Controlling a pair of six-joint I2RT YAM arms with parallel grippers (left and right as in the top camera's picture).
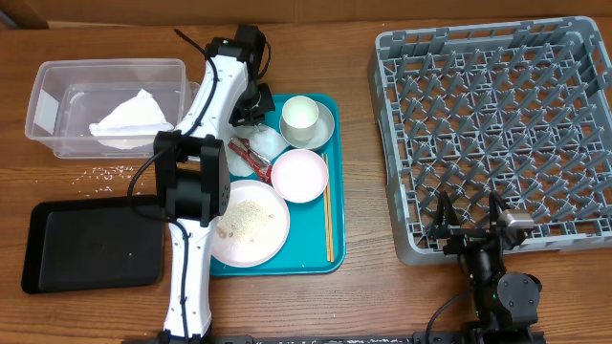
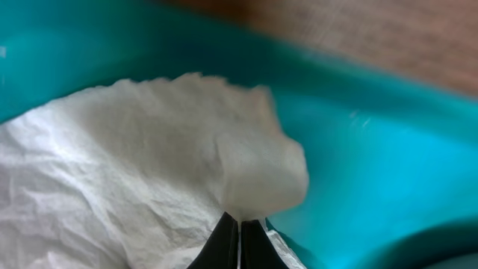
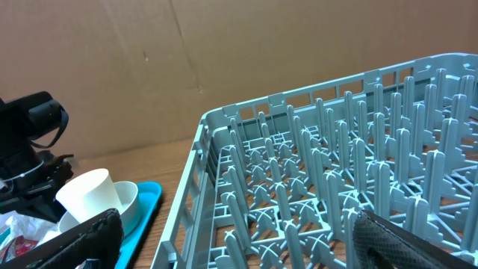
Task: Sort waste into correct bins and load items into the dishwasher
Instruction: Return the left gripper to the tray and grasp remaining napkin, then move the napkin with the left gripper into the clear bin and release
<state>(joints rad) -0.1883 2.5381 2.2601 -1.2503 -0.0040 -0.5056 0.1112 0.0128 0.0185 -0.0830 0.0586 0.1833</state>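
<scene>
- The left gripper (image 2: pixel 240 235) has its jaws pressed together on a fold of the crumpled white napkin (image 2: pixel 149 172); in the left wrist view the paper bulges up right above the closed tips, so the grip looks to be on an edge fold and not on the bulk
- The napkin lies on the teal tray (image 2: pixel 373 149), in its far part, just beside the red wrapper (image 1: pixel 247 153); most of the paper spreads to one side of the jaws, and it has no clear long axis
- How much paper sits between the tips is hidden, so the hold may be thin
- The clear tub (image 1: pixel 57 72) stands close beside the tray, to the robot's left, with another white napkin (image 1: pixel 129 117) already inside; my guess is that the coming move is a lift clear of the tray rim, then a carry leftward to that tub
- The left arm is by far the nearer one to both napkin and tub
- The right gripper (image 1: pixel 468 212) hangs with its jaws spread wide and nothing between them, at the near edge of the dish rack (image 1: pixel 555 239), well away from the tray
</scene>
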